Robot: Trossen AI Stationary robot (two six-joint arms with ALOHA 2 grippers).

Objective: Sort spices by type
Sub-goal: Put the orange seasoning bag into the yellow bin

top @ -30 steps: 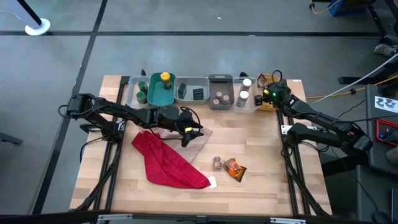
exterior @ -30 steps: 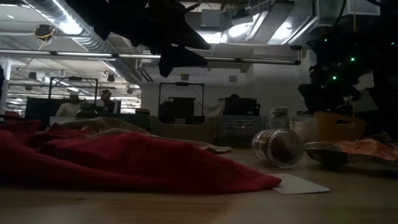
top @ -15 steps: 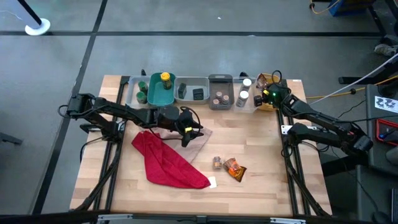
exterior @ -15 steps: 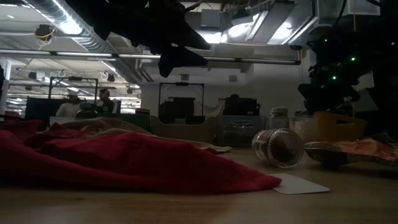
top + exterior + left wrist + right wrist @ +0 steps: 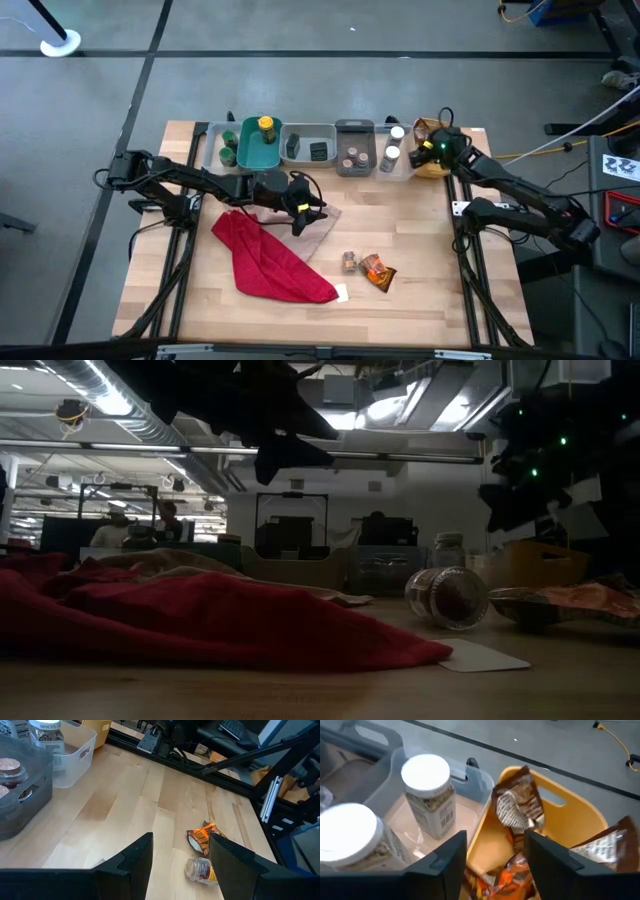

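My right gripper (image 5: pixel 495 865) stands open above the yellow bin (image 5: pixel 572 815) at the table's far right (image 5: pixel 428 152), with nothing between its fingers. Brown and orange crinkly packets (image 5: pixel 517 802) lie and lean inside that bin. Beside it, two white-capped jars (image 5: pixel 427 795) stand in a clear bin (image 5: pixel 393 157). My left gripper (image 5: pixel 180 870) hovers open over the tan cloth (image 5: pixel 322 217), touching nothing. On the bare table lie a small brown jar (image 5: pixel 348 261) on its side and an orange packet (image 5: pixel 379 271); both also show in the left wrist view, jar (image 5: pixel 200 870) and packet (image 5: pixel 202 835).
Along the far edge stand a teal bin (image 5: pixel 255 147) with a yellow-capped bottle (image 5: pixel 265 126), a clear bin with dark boxes (image 5: pixel 310 147) and a grey bin with brown jars (image 5: pixel 353 152). A red cloth (image 5: pixel 270 262) lies at the left; a white card (image 5: pixel 341 293) lies near it.
My right gripper has tipped up a little above the yellow bin; its outline and lights sit slightly higher in the low view. My left arm has kept still, and the jar and packet on the table lie where they were.
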